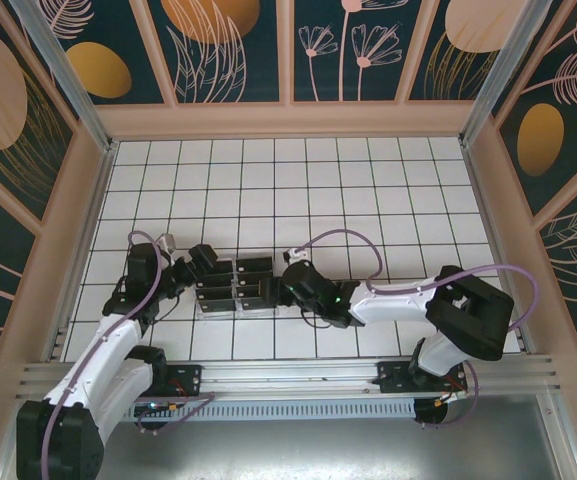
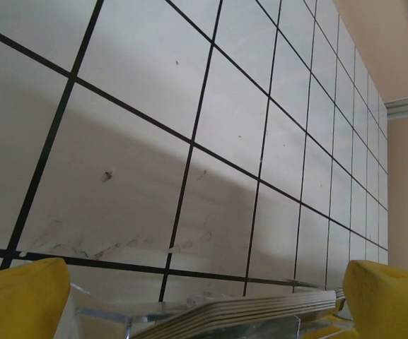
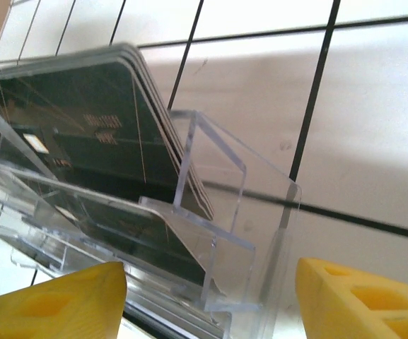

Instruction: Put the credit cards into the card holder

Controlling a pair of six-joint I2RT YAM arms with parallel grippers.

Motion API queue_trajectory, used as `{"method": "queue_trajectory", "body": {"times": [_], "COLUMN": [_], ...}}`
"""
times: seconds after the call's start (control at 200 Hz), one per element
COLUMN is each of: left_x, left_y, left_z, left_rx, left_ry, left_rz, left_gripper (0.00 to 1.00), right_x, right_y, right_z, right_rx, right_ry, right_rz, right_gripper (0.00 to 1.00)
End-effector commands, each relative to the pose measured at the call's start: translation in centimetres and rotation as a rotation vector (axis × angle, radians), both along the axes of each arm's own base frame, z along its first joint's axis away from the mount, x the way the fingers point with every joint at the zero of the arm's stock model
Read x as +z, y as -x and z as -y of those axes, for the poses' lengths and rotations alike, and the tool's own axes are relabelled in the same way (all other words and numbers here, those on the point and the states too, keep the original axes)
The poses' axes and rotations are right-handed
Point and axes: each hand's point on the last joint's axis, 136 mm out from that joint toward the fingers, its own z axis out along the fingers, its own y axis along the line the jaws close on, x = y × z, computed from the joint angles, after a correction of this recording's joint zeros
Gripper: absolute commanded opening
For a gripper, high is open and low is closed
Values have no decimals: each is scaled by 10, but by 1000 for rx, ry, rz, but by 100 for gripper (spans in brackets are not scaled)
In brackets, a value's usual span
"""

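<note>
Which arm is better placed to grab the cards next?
Probably right: the card stack lies inside the open right gripper; the left gripper straddles the clear rack instead.

Thin, dark green-black rectangular credit cards (image 3: pixel 83 134) with rounded corners, faint light print and a small pale chip stand on edge. They lean back, stacked close together, in a clear plastic slotted rack (image 3: pixel 218 205) on the white tiled floor.
</note>
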Motion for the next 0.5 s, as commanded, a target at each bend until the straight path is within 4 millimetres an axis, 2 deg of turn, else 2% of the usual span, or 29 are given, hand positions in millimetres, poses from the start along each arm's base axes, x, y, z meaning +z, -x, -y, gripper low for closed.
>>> {"method": "queue_trajectory", "body": {"times": [0.0,0.185,0.495], "left_x": [5,3,4], "left_y": [-8,-16,-39], "left_z": [3,9,27], "left_rx": [12,8,-30], "left_ry": [20,33,24], "left_rz": [31,35,46], "left_gripper": [99,99,99], "right_x": [-3,-4,-2], "right_y": [-13,-33,-57], "right_z": [7,20,29], "right_rx": [-38,-77,-114], "right_ry": [-21,-23,-29], "right_rz": [3,6,14], "right_gripper": [63,63,62]}}
